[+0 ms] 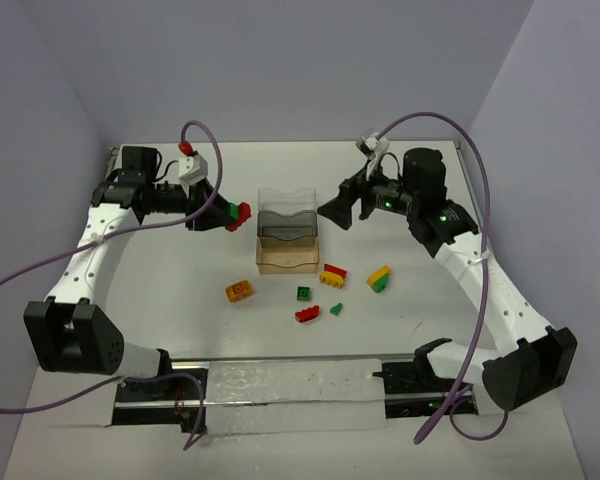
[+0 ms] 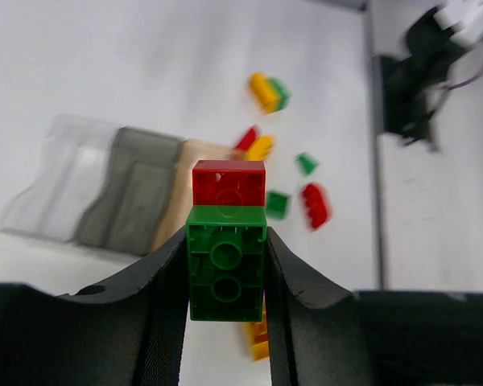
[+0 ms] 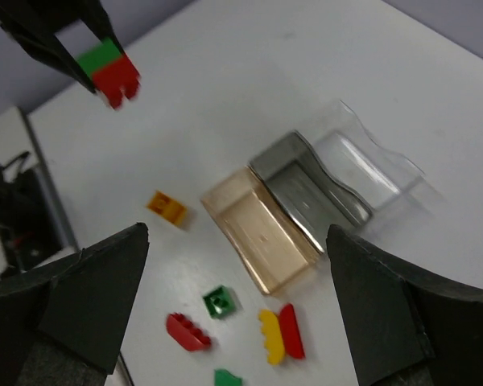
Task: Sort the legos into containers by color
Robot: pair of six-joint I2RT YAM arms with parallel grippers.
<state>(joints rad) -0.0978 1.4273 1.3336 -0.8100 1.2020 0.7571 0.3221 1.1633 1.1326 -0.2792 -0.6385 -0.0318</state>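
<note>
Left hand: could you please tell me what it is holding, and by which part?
The left hand pinches a red-and-green lego stack by its green brick's sides.

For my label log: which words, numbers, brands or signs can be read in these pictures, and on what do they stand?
No text can be read.
The red-and-green plastic brick stack in the jaws of the left gripper, the three translucent plastic trays and the loose bricks show no print; their studs are too blurred.

White tbl [image 1: 170, 280]: clear/grey/amber trays [image 1: 287, 228] touching in row; 6 loose legos [image 1: 304, 293] near amber end.
</note>
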